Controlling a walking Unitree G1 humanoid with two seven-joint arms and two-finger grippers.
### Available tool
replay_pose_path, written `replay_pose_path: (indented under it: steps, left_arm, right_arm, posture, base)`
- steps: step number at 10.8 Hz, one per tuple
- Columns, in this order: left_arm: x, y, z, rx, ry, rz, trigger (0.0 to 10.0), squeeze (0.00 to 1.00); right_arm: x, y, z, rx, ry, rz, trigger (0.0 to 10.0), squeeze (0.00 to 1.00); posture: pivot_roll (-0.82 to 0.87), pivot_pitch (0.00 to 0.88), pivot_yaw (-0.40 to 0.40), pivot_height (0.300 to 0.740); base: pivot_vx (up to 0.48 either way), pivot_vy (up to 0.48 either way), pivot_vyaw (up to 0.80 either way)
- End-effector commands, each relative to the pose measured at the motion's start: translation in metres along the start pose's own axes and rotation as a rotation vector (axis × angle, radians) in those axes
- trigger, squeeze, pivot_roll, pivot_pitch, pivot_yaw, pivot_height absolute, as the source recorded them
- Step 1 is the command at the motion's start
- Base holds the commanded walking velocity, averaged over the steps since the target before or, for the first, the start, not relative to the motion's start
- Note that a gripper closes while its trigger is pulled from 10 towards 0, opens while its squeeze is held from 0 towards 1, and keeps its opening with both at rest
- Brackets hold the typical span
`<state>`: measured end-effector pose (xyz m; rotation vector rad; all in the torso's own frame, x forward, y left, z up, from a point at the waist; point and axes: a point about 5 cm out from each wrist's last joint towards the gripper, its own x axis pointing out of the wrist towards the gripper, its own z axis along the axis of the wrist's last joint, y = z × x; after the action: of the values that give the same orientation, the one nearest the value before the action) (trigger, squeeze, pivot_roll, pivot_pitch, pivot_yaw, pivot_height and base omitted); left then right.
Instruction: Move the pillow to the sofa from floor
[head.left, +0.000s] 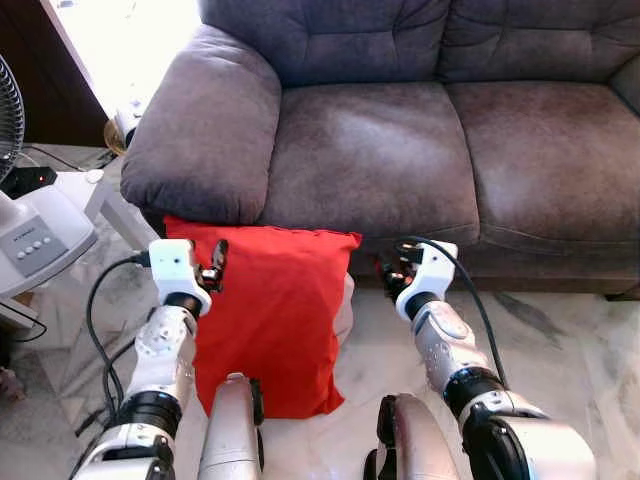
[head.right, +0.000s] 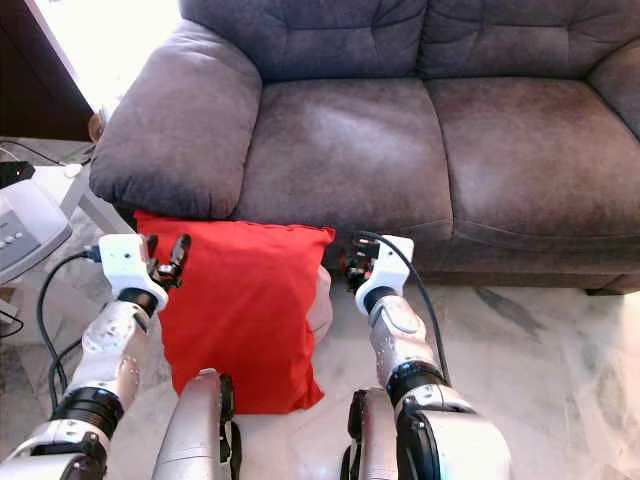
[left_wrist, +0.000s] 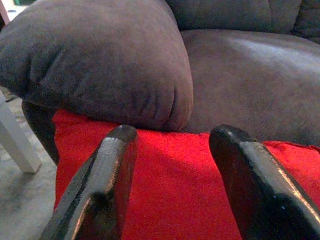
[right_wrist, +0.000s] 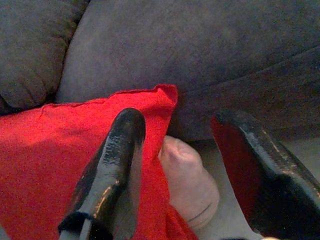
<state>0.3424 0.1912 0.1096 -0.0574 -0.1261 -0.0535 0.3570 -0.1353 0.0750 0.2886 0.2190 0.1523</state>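
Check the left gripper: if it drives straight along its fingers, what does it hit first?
Most likely the red pillow: the left gripper is open and its fingers frame the pillow's top edge. Just behind that rises the sofa, its armrest overhanging the pillow. Depth is unclear, so a slightly higher line would meet the armrest.

A grey-brown sofa (head.left: 420, 150) with a padded armrest (head.left: 200, 130) on the robot's left and two seat cushions is seen across the upper part of the eye views; the seat fabric is lit brighter near its middle. The floor (head.left: 570, 330) is laid with pale marble-patterned tiles with darker veins. To the left, a white fan (head.left: 30, 235) is placed on a small white table; part of its grille (head.left: 8, 110) is cut by the frame edge, and a row of buttons is carried on its base. A black cable (head.left: 60, 160) is run along the floor near it. A white leg (left_wrist: 17, 145) is seen beside the armrest. Strong daylight (head.left: 135, 45) is admitted behind the armrest, beside a dark wooden panel (head.left: 35, 60).
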Motion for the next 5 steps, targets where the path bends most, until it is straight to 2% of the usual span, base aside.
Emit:
replay_pose_path:
  steps: [1,3,5]
  left_arm:
    - [-0.005,0.002,-0.004,0.006,0.006,0.005,10.0,0.0]
    - [-0.005,0.002,-0.007,-0.027,0.033,0.019,10.0,0.0]
    - [-0.005,0.003,-0.008,-0.023,0.037,0.017,10.0,0.0]
  right_arm:
    - [-0.005,-0.002,-0.011,-0.018,0.025,-0.01,10.0,0.0]
    - [-0.014,-0.01,-0.024,-0.061,0.034,-0.025,10.0,0.0]
    - [-0.017,-0.014,-0.025,-0.068,0.021,-0.041,10.0,0.0]
  posture:
    - [0.16,0.227,0.019,0.597]
    - [0.15,0.227,0.017,0.597]
    - [0.15,0.225,0.018,0.597]
  base:
    - [0.0,0.0,0.0]
    - [0.0,0.0,0.0]
    - [0.0,0.298,0.0]
